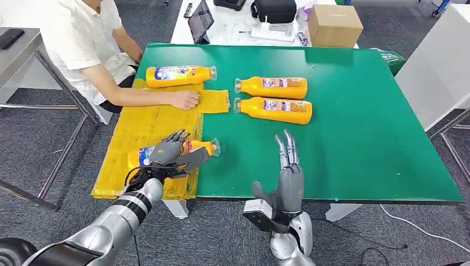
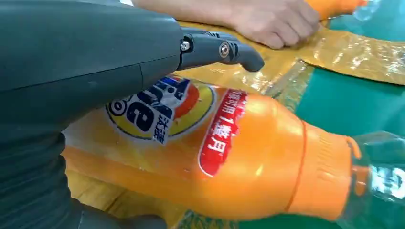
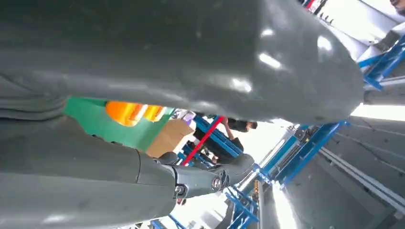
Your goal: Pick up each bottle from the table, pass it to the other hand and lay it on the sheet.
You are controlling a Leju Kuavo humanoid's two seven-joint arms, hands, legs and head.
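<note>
Left hand (image 1: 169, 151) hovers open over a bottle (image 1: 195, 147) lying across the right edge of the sheet (image 1: 136, 124) — placement step, release done — while right hand (image 1: 288, 166) hovers released, fingers straight, with two bottles (image 1: 272, 97) awaiting pickup.

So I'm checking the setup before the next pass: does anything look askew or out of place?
The yellow sheet is rumpled, and a person's hand presses on it. The bottle under the left hand pokes its neck past the sheet's edge. Nothing is spilled.
</note>
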